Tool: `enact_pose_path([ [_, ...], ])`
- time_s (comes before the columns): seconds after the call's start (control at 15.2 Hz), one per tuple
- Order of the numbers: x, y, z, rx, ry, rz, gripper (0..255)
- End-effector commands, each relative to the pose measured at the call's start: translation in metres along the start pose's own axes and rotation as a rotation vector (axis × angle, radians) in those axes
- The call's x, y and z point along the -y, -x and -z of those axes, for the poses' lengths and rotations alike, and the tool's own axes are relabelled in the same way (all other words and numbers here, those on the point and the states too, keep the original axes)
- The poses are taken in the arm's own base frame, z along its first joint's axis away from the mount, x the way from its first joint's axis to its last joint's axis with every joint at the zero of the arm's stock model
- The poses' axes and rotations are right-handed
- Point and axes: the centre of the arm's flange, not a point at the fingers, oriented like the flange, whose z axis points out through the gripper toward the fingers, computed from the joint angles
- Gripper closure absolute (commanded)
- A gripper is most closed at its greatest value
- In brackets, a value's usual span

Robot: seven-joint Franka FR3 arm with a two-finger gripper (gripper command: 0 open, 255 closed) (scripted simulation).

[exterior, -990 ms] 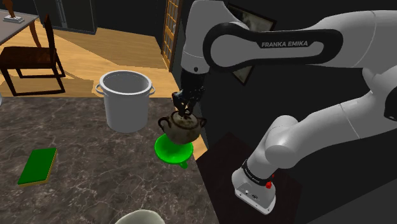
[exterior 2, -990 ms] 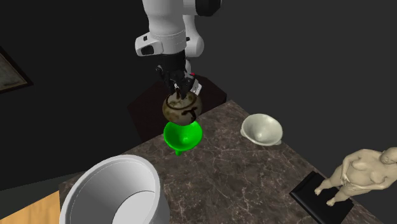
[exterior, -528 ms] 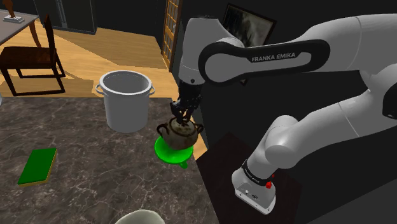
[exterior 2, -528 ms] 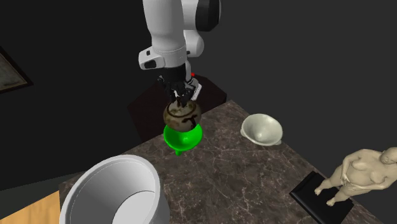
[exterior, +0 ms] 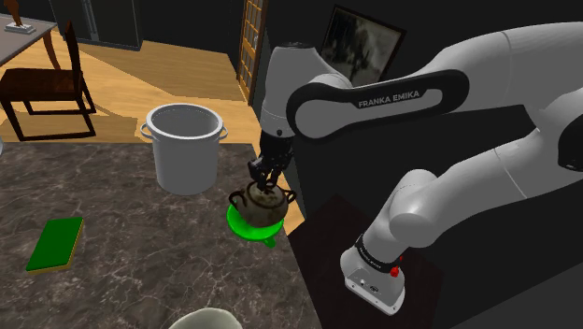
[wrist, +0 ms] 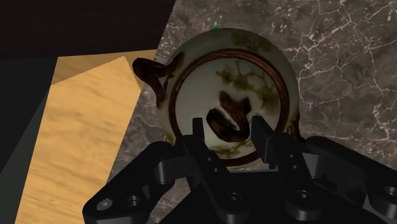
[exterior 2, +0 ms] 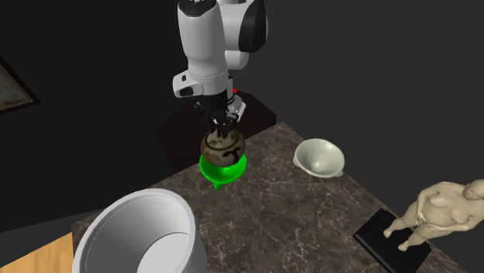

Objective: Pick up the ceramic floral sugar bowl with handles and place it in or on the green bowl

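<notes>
Lowered since a second ago, the sugar bowl [exterior: 259, 201] now sits at the shoulder view's centre, its belly touching the green bowl [exterior: 250, 225], with my pincer [exterior: 265, 176] clamped narrow on its lid knob [wrist: 226, 119]. I judge I should settle it straight down before letting go, since the round, glazed, brown-handled pot could roll off that smooth, cone-shaped dish.

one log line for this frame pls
phase: place | gripper: shut on sugar bowl knob | sugar bowl: down in green bowl, contact unclear | release: not yet

Glossy glazed sugar bowl [wrist: 229, 70], polished veined marble counter [exterior: 121, 234], matt wood-grain floor [exterior: 177, 65].
</notes>
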Motion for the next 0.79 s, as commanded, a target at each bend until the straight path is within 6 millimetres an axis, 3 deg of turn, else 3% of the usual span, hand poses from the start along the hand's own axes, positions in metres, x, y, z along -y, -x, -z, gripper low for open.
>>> enact_pose_path([
  [0.0, 0.000, 0.000, 0.000, -0.002, -0.001, 0.000, 255],
  [0.26, 0.000, 0.000, 0.000, -0.002, -0.001, 0.000, 255],
  [0.33, 0.000, 0.000, 0.000, -0.002, -0.001, 0.000, 0],
  [0.66, 0.000, 0.000, 0.000, -0.002, -0.001, 0.000, 0],
  [0.73, 0.000, 0.000, 0.013, -0.002, -0.001, 0.000, 0],
])
